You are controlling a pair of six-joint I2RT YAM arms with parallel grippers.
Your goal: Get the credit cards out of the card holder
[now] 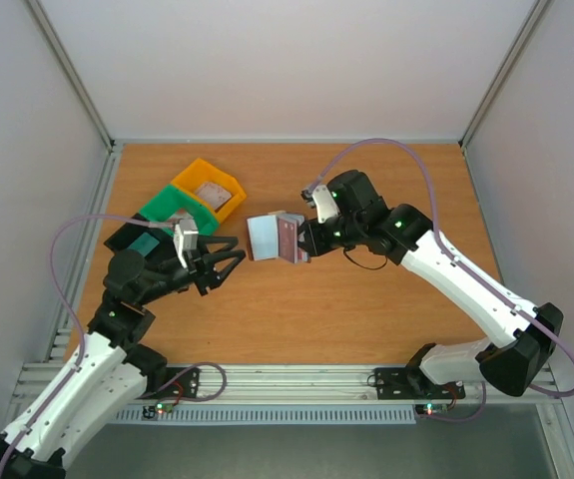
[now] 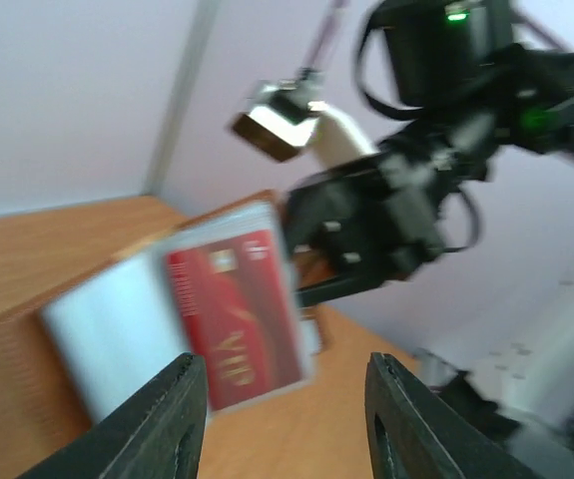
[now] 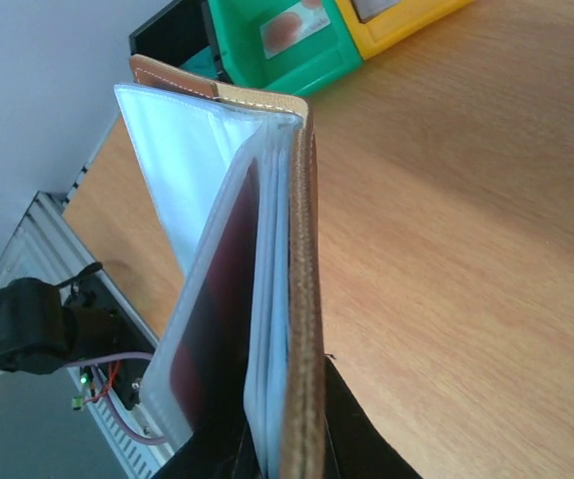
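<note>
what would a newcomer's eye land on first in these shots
The open card holder, held up over the middle of the table by the right gripper, with a red credit card marked VIP showing among its pale pages. The left gripper faces it with its jaws open, not touching it. A green bin and a yellow bin stand side by side at the far left.

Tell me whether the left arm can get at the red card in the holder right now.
Probably yes: the open left gripper faces the red card, held up in the spread card holder by the right gripper, with nothing between.
</note>
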